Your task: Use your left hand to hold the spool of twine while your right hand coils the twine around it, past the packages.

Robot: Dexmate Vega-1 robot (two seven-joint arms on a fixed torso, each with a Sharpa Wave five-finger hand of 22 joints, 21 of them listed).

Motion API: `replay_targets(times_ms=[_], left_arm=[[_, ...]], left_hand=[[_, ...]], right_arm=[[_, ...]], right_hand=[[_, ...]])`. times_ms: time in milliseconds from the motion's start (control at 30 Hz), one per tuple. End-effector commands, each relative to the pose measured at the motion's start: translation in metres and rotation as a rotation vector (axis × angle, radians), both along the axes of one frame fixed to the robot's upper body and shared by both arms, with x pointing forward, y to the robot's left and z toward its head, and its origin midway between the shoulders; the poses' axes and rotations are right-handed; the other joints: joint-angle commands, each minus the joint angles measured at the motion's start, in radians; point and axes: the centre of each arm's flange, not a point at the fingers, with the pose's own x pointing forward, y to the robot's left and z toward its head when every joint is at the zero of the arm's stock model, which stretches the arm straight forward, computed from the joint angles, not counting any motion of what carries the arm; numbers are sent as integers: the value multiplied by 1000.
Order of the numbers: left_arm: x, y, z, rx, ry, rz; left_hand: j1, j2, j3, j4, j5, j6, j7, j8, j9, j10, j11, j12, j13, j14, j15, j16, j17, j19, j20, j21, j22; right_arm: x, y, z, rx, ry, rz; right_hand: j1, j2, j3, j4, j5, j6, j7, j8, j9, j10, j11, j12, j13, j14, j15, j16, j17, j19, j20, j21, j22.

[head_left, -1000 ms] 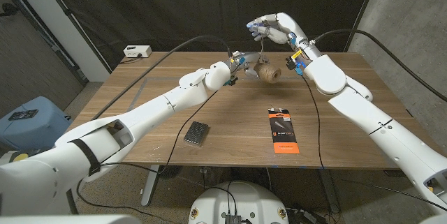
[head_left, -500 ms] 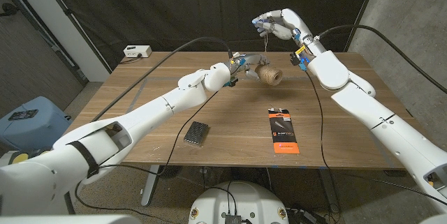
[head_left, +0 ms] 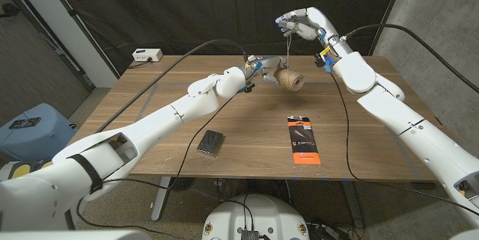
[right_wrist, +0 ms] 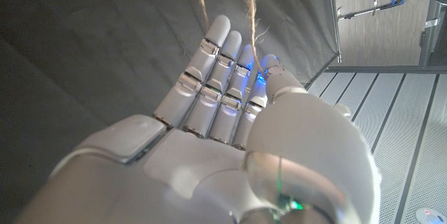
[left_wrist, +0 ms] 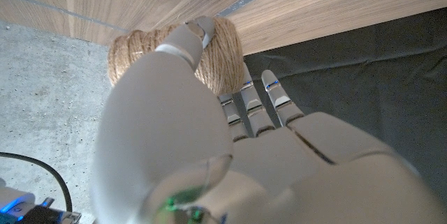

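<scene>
Head view: my left hand (head_left: 254, 68) grips the spool of twine (head_left: 289, 80) above the far middle of the wooden table (head_left: 150, 113), the spool lying just to the hand's right. My right hand (head_left: 303, 23) is raised higher, above and slightly right of the spool, fingers closed on the twine (head_left: 287, 49), which runs straight down from it to the spool. Two packages lie on the table nearer me: a dark grey one (head_left: 211, 143) and a black-and-orange one (head_left: 304, 140). A white box (head_left: 147, 54) sits at the far left corner.

Left wrist view: my left hand (left_wrist: 230, 147) wraps the spool (left_wrist: 209, 60), thumb over its wound side.

Right wrist view: my right hand (right_wrist: 230, 119) pinches the twine (right_wrist: 250, 21) at its fingertips; two strands lead away from it.
</scene>
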Motion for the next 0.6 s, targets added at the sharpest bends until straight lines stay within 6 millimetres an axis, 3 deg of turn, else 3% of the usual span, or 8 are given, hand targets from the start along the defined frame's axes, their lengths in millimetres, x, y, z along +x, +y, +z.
replay_targets(times_ms=[33,600], left_arm=[[-5,2,0,3,-4,-20],[-8,9,2,-26,-5,-26]], left_hand=[[-37,48,3,5,7,76,48,10,11,61,43,2,39,3,-7,0,2,3,-6,5,3],[-35,50,4,4,6,79,45,11,11,62,42,0,41,2,-8,0,4,2,-5,7,2]], right_arm=[[7,-10,6,11,-3,-41],[14,-30,12,24,-10,-107]], right_hand=[[8,-4,6,-2,-2,8,5,0,5,4,-5,-1,5,2,-95,-4,4,-2,-57,7,3],[7,-3,5,-1,-3,9,1,-3,6,3,-7,-6,6,3,-94,-7,6,-5,-57,11,3]])
